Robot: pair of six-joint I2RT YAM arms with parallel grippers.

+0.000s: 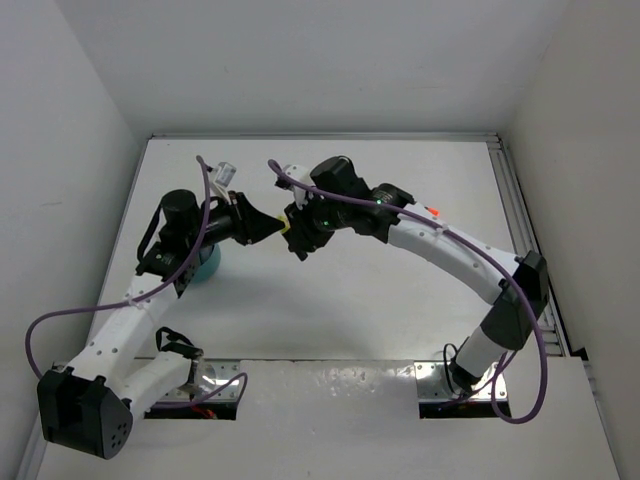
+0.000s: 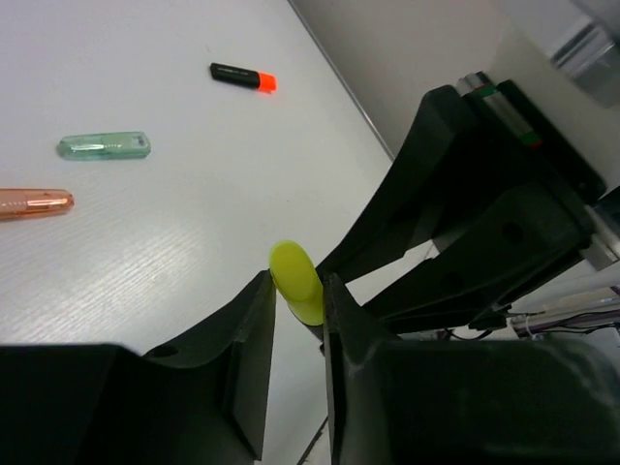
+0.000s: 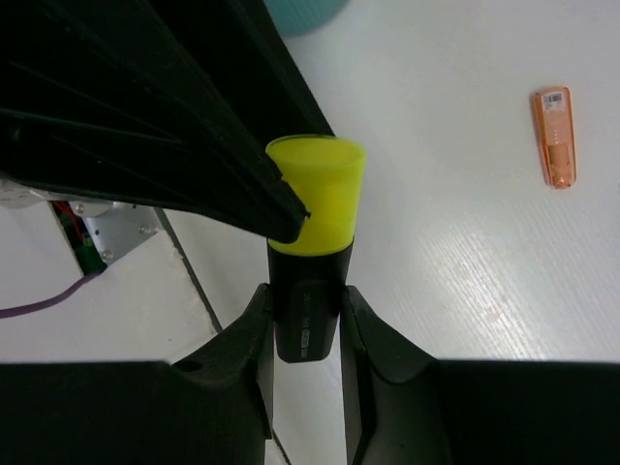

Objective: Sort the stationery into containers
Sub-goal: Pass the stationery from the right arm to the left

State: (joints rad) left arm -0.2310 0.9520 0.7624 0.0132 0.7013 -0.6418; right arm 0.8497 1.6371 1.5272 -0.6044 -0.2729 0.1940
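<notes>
1. The yellow-capped highlighter [image 3: 310, 242] hangs in the air above the surface [image 2: 145, 252], between the two tools. It has a flattened matte black barrel with small print and a glossy yellow cap with a rounded end.
2. The right tool [image 3: 304, 295] is clenched on the black barrel, with one matte black plastic finger pressed to each broad side.
3. The left tool [image 2: 296, 286] grasps the same highlighter by its cap. From its own wrist camera the yellow dome sits wedged between both wedge-shaped fingers. From the right wrist camera one tapered finger edge touches the cap at 9 o'clock.
4. From above, the tools meet tip to tip near the middle of the surface, the left reaching in from 9 o'clock and the right from 3 o'clock.
5. The teal bowl [image 1: 207, 264], round and of smooth plastic, stands on the surface at 8 o'clock from the highlighter. The left arm partly hides it, so its inside cannot be seen.
6. In the left wrist view three pieces lie loose on the surface, well apart:
   - the orange-capped highlighter [image 2: 243, 77], black and blocky, at 11 o'clock;
   - the mint green pen [image 2: 104, 145], translucent with rounded ends, at 10 o'clock;
   - the orange pen [image 2: 34, 203], also translucent, at 9 o'clock.
7. The surface is white with a faint straight grain and a soft sheen.
</notes>
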